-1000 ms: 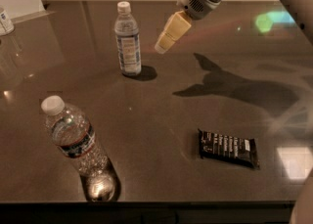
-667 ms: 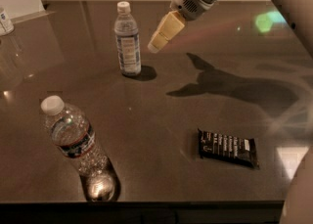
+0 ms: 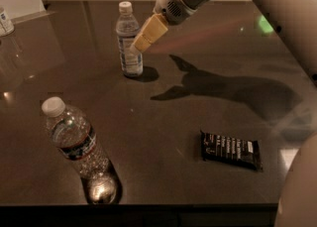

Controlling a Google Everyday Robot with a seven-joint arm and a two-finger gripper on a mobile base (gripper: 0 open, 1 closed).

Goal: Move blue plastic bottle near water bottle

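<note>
Tool (image 3: 140, 42) has moved closer to blue plastic bottle (image 3: 130, 62).

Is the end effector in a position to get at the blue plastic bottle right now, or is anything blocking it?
Probably yes. The end effector hangs close beside the blue plastic bottle, with nothing between them. The water bottle and the dark snack bar sit well away from it.

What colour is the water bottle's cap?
White cap, clear in the camera view; the gripper is beside the blue plastic bottle.
</note>
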